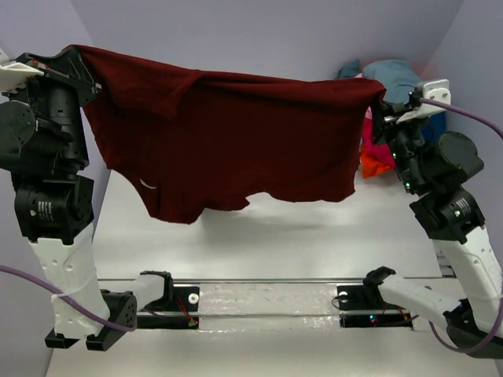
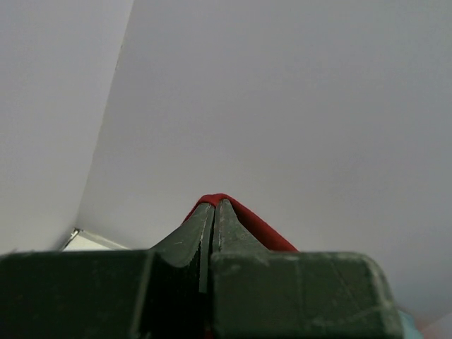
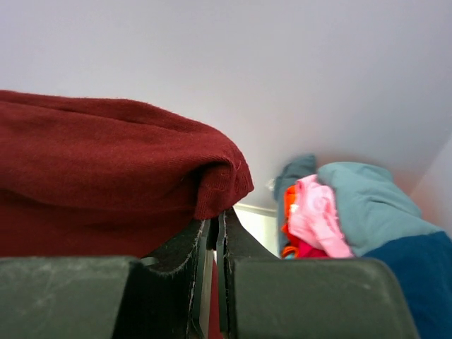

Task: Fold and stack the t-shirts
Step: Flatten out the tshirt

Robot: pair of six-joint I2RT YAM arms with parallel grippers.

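I hold the left gripper (image 2: 214, 206) and right gripper (image 3: 218, 214) each clamped tight on an upper corner of the maroon t-shirt (image 1: 236, 149), spread high above the table (image 1: 314, 243), presumably so it hangs flat for laying down.

Only a sliver of the maroon shirt (image 2: 240, 212) shows past the left fingers (image 2: 187, 240). The right arm (image 1: 440, 157) hides much of the shirt pile (image 1: 393, 75); the navy shirt (image 3: 424, 282) is cut off at the edge.
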